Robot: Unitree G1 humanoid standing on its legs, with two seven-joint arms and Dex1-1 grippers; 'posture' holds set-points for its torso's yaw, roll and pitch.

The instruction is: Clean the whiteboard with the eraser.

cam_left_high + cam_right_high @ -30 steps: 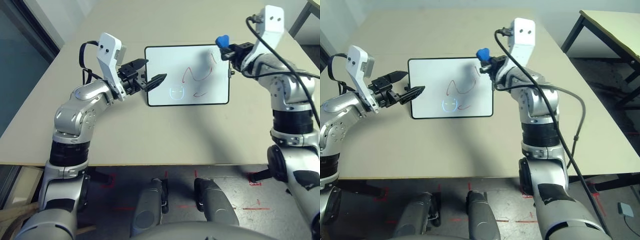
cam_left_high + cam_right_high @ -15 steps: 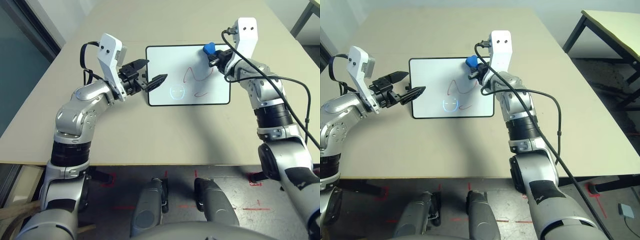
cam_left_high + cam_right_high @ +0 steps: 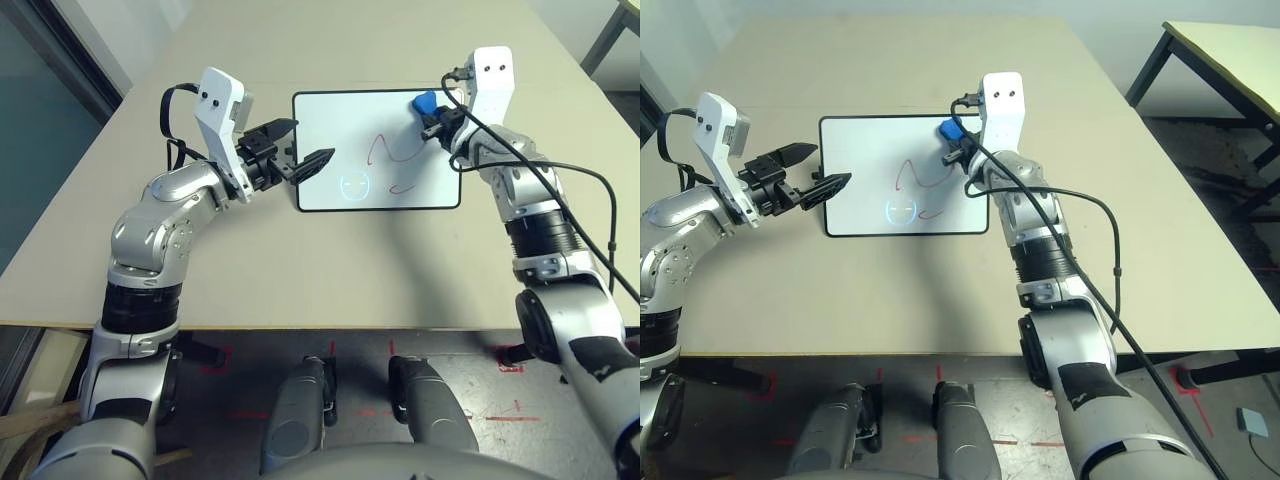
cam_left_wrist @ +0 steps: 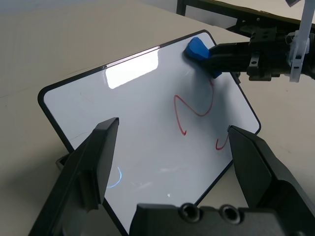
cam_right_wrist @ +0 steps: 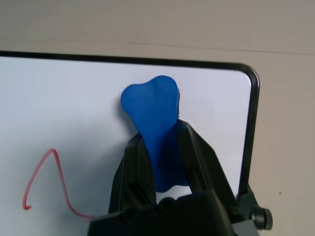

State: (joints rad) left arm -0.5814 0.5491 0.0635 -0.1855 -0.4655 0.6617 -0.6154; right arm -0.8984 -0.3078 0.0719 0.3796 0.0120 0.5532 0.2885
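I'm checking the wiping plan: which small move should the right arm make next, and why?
Probably sweep the eraser, gripped in the right gripper at the whiteboard's far right corner, toward the red scribble, which remains unwiped beside it.

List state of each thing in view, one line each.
whiteboard: flat on the table, red scribbles and a faint circular mark not yet wiped off.
eraser: clamped in the right gripper, over the board's far right corner.
right gripper: jaws shut on the eraser.
left gripper: jaws open, empty, hovering at the board's left edge.
table: carries the whiteboard.
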